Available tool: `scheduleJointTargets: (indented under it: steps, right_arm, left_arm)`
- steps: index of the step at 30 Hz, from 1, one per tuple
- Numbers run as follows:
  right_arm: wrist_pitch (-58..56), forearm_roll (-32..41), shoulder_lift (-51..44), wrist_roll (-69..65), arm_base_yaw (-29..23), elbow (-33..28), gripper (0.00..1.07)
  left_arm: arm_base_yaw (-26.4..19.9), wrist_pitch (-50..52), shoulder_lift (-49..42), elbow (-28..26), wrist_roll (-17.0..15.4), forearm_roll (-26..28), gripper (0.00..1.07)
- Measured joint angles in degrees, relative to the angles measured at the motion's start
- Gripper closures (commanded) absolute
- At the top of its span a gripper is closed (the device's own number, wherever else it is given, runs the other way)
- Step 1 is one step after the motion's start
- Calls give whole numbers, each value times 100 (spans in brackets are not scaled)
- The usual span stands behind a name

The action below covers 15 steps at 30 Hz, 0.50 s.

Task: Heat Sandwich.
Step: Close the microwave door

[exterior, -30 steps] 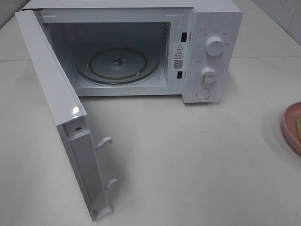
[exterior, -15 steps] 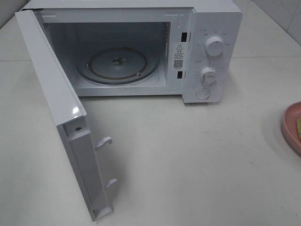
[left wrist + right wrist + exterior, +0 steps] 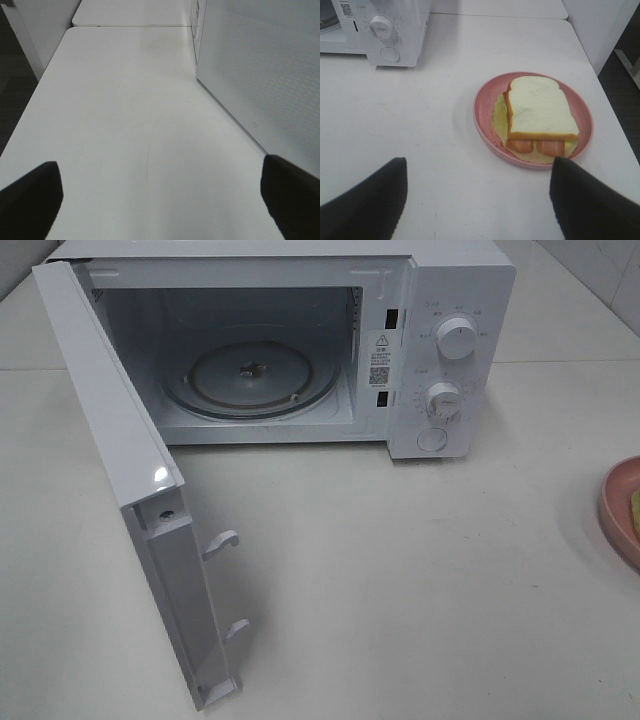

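The sandwich (image 3: 540, 107), pale bread with tan crust over yellow-green filling and sausage pieces, lies on a round pink plate (image 3: 485, 125) on the white table. My right gripper (image 3: 477, 200) hovers short of the plate, open, with nothing between its dark fingers (image 3: 365, 200). In the exterior high view only the plate's edge (image 3: 620, 510) shows at the far right. The white microwave (image 3: 460, 340) stands at the back with its door (image 3: 110, 440) swung wide open and its glass turntable (image 3: 250, 375) bare. My left gripper (image 3: 160, 200) is open over the table beside the door (image 3: 260, 65). Neither arm appears in the exterior high view.
Two knobs (image 3: 457, 340) and a round button (image 3: 432, 438) sit on the microwave's right panel. The open door juts forward on the left toward the table's front edge. The table's edge (image 3: 620, 130) runs just to the right of the plate.
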<state>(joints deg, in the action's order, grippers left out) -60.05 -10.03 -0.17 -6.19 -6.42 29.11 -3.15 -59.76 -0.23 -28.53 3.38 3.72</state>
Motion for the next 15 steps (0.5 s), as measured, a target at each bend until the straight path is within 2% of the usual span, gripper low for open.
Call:
scheduleJointTargets:
  steps: [15]
  right_arm:
    - [0, 0, 0, 0, 0, 0, 31]
  left_arm:
    - [0, 0, 0, 0, 0, 0, 5]
